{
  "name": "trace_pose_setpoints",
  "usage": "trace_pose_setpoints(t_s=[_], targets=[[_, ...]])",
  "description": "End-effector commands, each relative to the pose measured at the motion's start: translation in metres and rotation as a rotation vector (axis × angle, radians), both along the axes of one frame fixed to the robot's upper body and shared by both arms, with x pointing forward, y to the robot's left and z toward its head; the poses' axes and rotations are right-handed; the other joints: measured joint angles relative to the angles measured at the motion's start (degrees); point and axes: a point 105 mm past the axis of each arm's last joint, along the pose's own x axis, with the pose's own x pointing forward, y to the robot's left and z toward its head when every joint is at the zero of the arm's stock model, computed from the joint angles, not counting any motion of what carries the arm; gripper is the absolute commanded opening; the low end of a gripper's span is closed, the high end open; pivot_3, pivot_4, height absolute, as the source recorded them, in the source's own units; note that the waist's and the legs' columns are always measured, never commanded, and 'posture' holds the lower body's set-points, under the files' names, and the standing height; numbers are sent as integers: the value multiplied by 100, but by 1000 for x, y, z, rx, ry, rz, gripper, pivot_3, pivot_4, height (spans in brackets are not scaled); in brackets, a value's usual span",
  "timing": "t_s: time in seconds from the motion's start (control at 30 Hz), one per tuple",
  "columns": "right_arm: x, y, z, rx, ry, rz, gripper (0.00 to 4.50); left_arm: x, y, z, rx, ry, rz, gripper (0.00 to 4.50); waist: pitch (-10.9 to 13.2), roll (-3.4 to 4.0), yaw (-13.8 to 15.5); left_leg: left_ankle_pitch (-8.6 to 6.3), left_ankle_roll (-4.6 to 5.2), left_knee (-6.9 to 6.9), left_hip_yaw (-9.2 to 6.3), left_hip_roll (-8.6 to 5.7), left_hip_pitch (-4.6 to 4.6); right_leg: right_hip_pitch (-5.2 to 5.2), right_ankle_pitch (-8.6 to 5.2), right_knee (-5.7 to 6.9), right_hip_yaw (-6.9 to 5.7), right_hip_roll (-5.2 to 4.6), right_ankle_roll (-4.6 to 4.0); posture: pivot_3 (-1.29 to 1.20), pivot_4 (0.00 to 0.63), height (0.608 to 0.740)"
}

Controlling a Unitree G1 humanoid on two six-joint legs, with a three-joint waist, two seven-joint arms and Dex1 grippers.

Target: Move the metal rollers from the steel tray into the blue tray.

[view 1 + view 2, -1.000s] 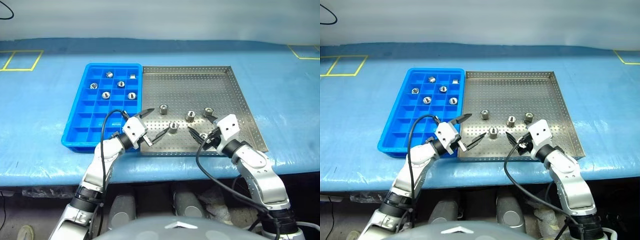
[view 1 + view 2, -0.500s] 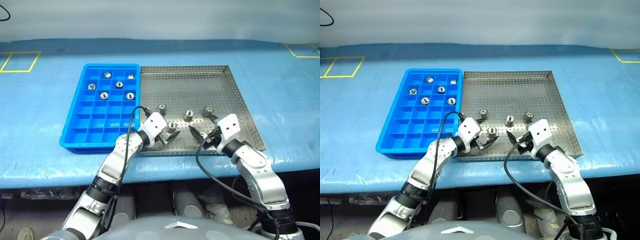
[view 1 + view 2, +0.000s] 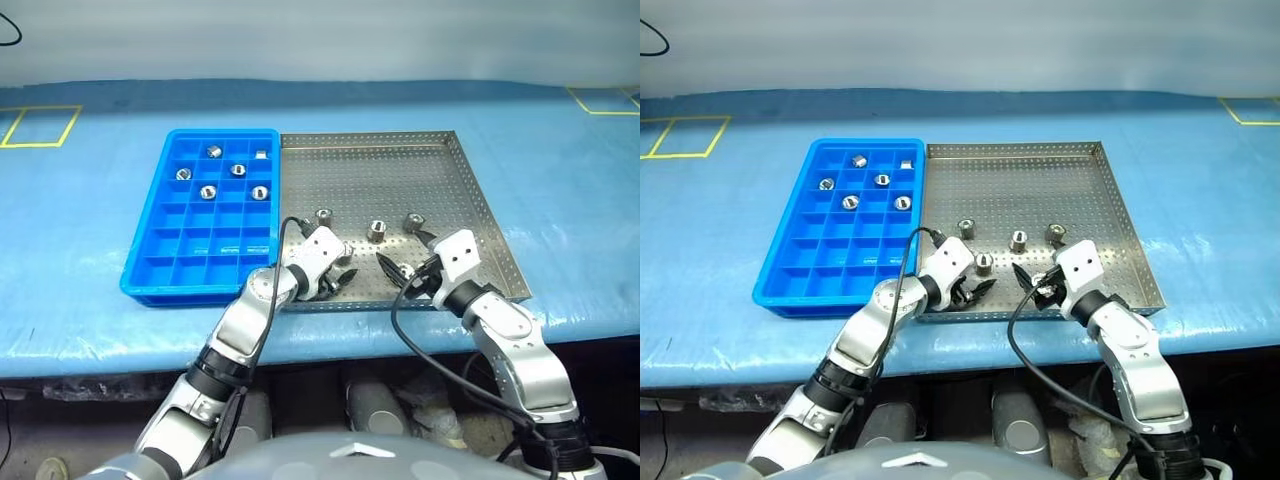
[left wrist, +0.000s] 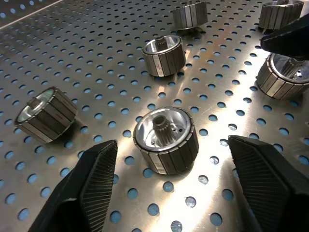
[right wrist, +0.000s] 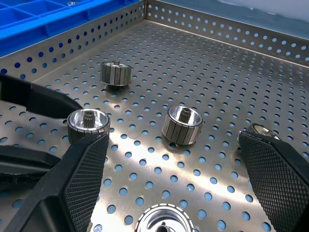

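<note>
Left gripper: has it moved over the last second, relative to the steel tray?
Yes. The left gripper has swung from the steel tray's corner beside the blue tray inward along the near rim, and now straddles a metal roller.

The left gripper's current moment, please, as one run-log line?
left gripper: open, straddling roller | steel tray: six rollers | blue tray: six rollers

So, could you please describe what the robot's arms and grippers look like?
Both arms are silver-grey metal segments with black joints. Each ends in a white wrist block carrying two black pointed fingers; the left gripper and right gripper match. The finger pads are finely knurled. A loose black cable loops along each arm.
</note>
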Motion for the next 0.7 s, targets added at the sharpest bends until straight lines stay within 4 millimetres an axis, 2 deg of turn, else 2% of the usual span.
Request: trace_pose_setpoints(t_s=[0.03,0.27,0.3,0.47,0.57,0.7], targets=[[1,3,13,1,-55,11,4500,-5,-10,4,-48,29,-21,2258,0,0,-8,-1,1,-1,0,0,0,0,0,0,0,0,0,-150,150,740],[1,5,12,5,-53,13,4500,-3,-8,4,-63,41,33,30,0,0,11,-9,12,-12,-1,-1,-5,-6,4,-8,0,0,9,-151,150,740],[1,5,11,4,-51,14,4500,-1,-6,5,-67,33,51,7,0,0,10,-9,13,-12,-1,-1,-6,-6,5,-9,0,0,11,-151,150,740],[1,7,10,6,-48,19,4500,4,0,9,-67,-10,90,7,0,-1,3,-10,13,-12,0,-1,-5,-6,2,-10,0,-1,8,-146,150,740],[2,8,10,6,-47,23,4500,3,0,13,-89,-7,93,597,0,-1,-1,-9,13,-10,1,-1,-4,-5,-1,-8,2,0,2,-142,150,740],[3,10,9,6,-47,29,4500,4,-1,19,-76,-39,96,1957,1,-2,6,-9,13,-5,4,-1,-5,-5,0,-9,5,0,4,-135,150,740]])
